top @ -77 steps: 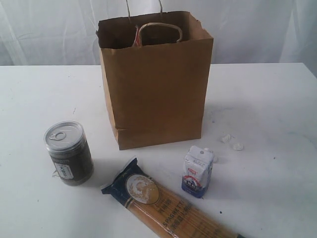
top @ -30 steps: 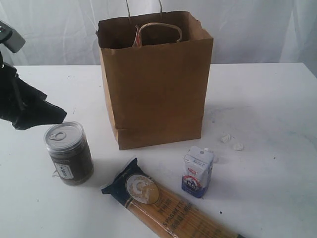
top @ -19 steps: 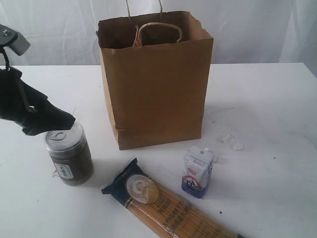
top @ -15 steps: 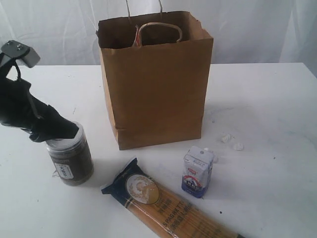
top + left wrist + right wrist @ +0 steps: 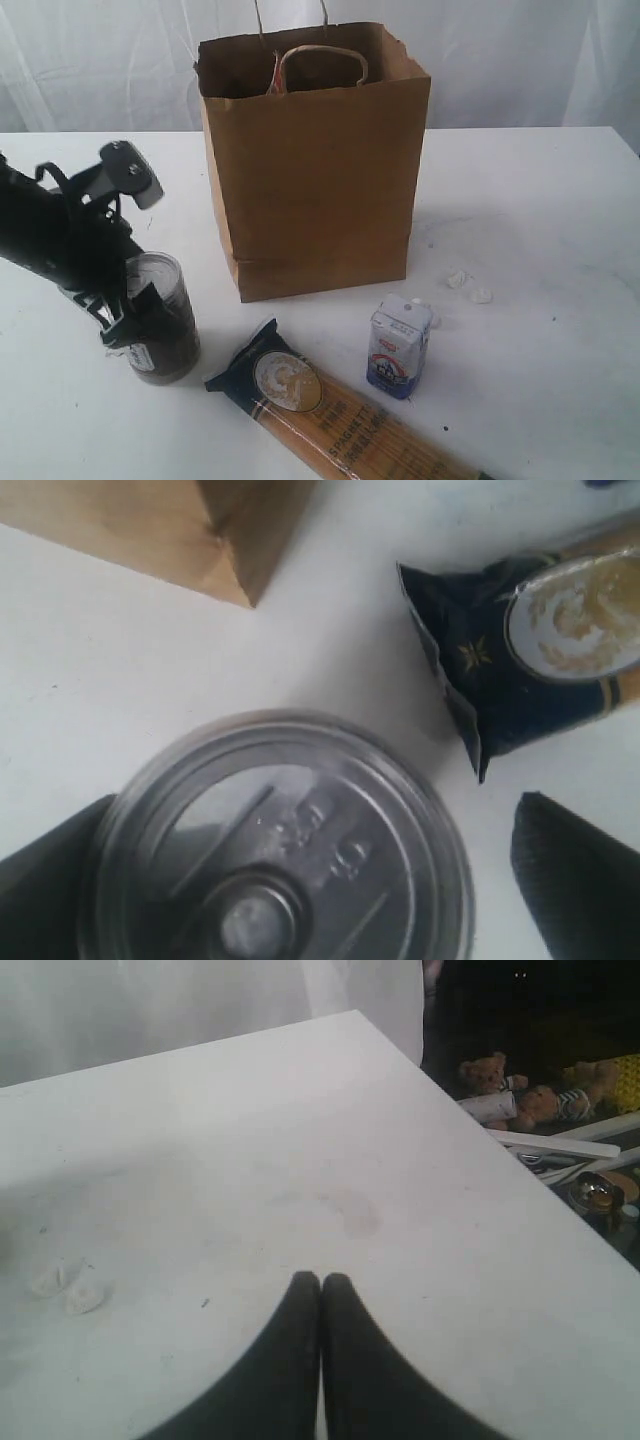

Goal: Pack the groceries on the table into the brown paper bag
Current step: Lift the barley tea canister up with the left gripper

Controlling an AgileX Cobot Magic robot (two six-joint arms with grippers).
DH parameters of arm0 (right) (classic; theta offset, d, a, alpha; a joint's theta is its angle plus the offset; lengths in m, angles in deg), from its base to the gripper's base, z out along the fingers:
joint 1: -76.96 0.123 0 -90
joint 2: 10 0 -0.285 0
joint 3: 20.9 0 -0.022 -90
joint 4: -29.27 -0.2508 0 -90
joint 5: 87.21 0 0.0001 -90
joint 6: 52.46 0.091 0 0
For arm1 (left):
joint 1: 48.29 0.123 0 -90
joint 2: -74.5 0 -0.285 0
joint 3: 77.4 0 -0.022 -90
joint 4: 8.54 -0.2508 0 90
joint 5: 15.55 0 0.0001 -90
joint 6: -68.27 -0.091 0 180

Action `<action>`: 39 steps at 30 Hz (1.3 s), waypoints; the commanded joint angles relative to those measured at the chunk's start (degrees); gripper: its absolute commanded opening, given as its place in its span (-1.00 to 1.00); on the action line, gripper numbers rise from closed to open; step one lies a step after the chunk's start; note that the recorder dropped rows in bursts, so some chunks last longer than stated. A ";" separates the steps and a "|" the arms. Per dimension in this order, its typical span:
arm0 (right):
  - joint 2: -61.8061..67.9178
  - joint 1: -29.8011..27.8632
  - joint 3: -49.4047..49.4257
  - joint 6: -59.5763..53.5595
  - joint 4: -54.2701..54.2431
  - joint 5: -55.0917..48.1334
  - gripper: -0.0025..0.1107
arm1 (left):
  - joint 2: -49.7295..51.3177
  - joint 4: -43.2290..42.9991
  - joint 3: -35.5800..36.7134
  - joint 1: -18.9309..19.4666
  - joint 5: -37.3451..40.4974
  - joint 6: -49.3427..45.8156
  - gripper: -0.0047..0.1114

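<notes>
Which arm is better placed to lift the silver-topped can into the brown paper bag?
Left. The left claw, open, straddles the silver-topped can, beside the brown paper bag. The right claw is shut above the table, with no grocery in its wrist view.

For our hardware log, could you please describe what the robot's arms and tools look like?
The left arm is matte black, with looping black cables and a grey boxy block. The left tool and right tool have plain black tapering fingers.
</notes>
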 commanded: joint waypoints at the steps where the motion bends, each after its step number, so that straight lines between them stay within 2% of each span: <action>1: 0.23 0.16 0.52 0.21 0.11 0.79 -0.96 | 0.51 -6.02 0.09 -1.83 -1.98 6.75 0.89; 11: 0.23 0.16 0.52 0.21 0.11 0.79 -0.96 | 0.51 -6.33 0.09 -1.83 -3.30 9.57 0.88; 13: 0.23 0.16 0.52 0.21 0.11 0.79 -0.96 | 0.51 -6.33 0.09 -1.83 -3.30 12.96 0.79; 15: 0.23 0.16 0.52 0.21 0.11 0.79 -0.96 | 0.51 -6.33 0.09 -1.83 -3.30 14.20 0.54; 20: 0.23 0.16 0.52 0.21 0.11 0.79 -0.96 | 0.51 -6.33 0.09 -1.83 -3.19 14.33 -0.29; 28: 0.23 0.16 0.52 0.21 0.11 0.79 -0.96 | 0.51 -6.33 0.09 -1.83 -2.97 14.33 -0.92; 33: 0.23 0.16 0.52 0.21 0.11 0.79 -0.96 | -0.32 -6.33 -1.91 -1.83 -0.75 14.21 -0.92; 39: 0.23 0.16 0.52 0.21 0.11 0.79 -0.96 | -4.52 -6.33 -7.94 -1.83 2.31 16.67 -0.92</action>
